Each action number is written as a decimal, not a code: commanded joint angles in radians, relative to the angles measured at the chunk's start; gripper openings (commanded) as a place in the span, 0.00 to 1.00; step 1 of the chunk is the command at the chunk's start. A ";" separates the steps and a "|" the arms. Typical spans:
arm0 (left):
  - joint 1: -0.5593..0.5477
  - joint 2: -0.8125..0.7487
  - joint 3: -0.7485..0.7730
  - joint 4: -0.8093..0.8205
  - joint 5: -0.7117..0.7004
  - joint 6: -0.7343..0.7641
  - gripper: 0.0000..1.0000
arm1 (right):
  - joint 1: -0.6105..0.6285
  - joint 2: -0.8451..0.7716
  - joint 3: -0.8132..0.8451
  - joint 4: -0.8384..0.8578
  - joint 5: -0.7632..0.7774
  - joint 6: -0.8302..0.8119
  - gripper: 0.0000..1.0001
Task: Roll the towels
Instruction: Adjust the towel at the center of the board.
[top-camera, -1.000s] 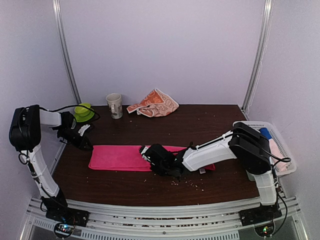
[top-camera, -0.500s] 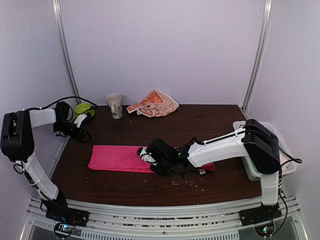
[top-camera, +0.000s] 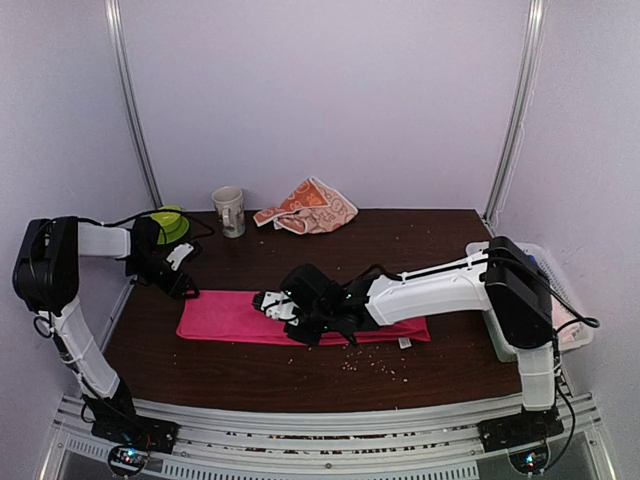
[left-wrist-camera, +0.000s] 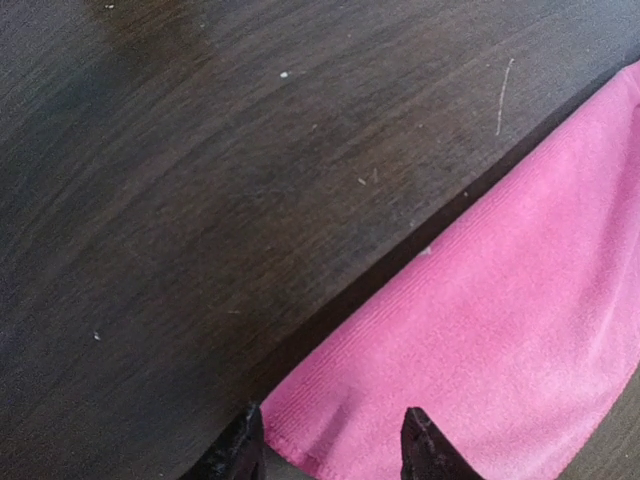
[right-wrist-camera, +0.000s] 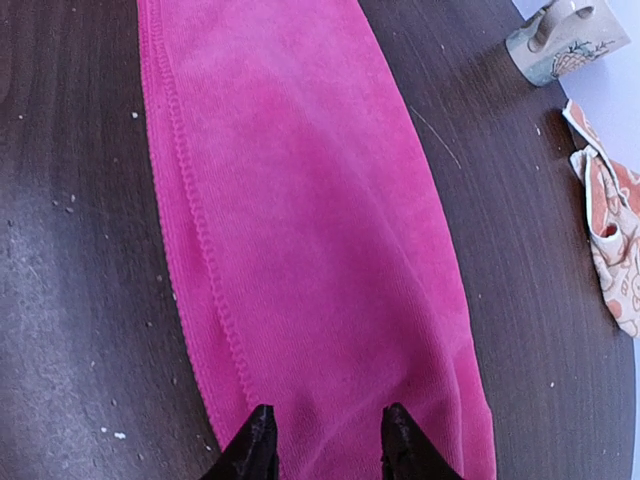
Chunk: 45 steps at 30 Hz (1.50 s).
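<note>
Over the middle of the pink towel (right-wrist-camera: 300, 200), the right jaws stand spread, with flat cloth showing between their tips. The left jaws, also spread, straddle the towel's hem at its left corner. The towel lies lengthwise on the desk (top-camera: 400, 250). The orange towel (top-camera: 310, 208) sits crumpled at the far edge, near a mug (top-camera: 229, 211).

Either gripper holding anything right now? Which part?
Nothing is held. The left gripper is open, straddling a corner of the pink towel; the right gripper is open over the towel farther along.
</note>
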 joint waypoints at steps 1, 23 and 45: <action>0.001 0.031 0.019 0.083 -0.038 -0.032 0.48 | 0.007 0.050 0.046 -0.043 -0.073 -0.030 0.36; 0.001 0.071 -0.052 0.175 -0.165 -0.068 0.48 | 0.005 0.111 0.050 -0.052 0.003 -0.023 0.20; 0.002 0.081 -0.059 0.199 -0.247 -0.088 0.48 | 0.005 0.056 0.058 -0.101 -0.094 -0.036 0.00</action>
